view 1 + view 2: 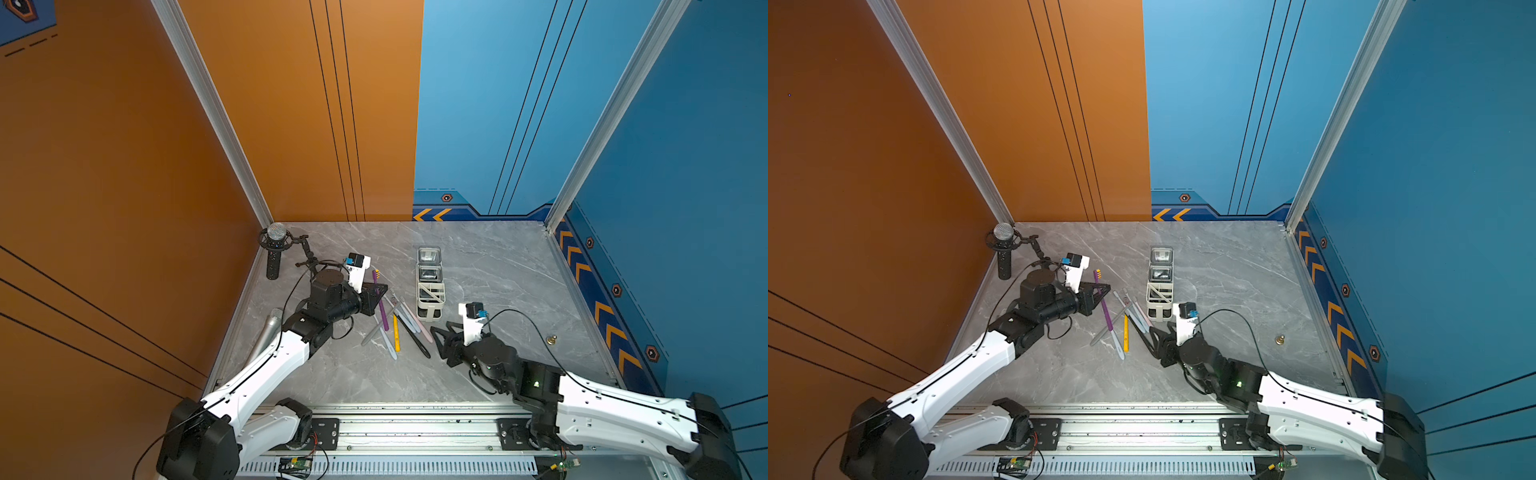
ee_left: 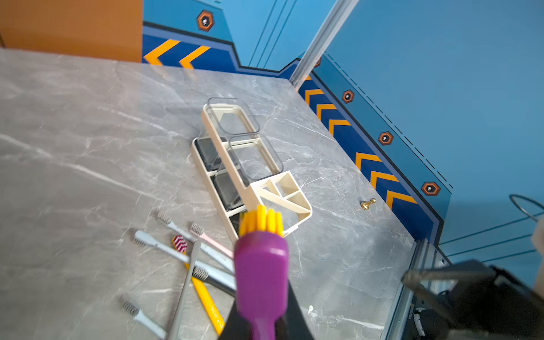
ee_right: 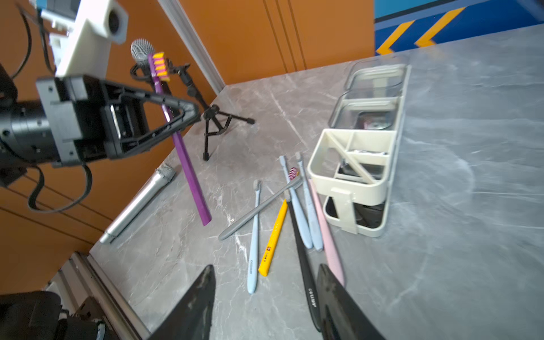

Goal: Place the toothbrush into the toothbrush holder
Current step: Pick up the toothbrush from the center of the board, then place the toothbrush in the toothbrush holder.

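Toothbrush (image 3: 182,147), purple with yellow bristles: clamped across the handle by the left gripper (image 3: 191,113), jaws closed tight on it, nothing else in the grip. Held clear of the table (image 1: 498,270), steeply tilted, bristle head up and toward the far side, handle end down and toward the near side. Located left of the toothbrush holder (image 1: 430,299), apart from it, above the left edge of the loose brushes (image 3: 295,206). Gripped partway along the handle, probably to leave the lower end free for entry into a slot; head uppermost, presumably so that the bristles finish above the rim. Toothbrush holder laid lengthwise from far to near: clear cups at the far end, white compartment with the diagonal bar at the near end, closest to both arms and so the likely target. Not yet inserted; travel to the right and a lowering move judged outstanding. For the right gripper (image 3: 266,268): well above the table just near of the toothbrush holder, jaws well apart, gripping nothing, handle of a black brush (image 3: 304,265) lying on the table between them. Apparently placed clear of the left arm's path. Risk: handle end catching on the diagonal bar.
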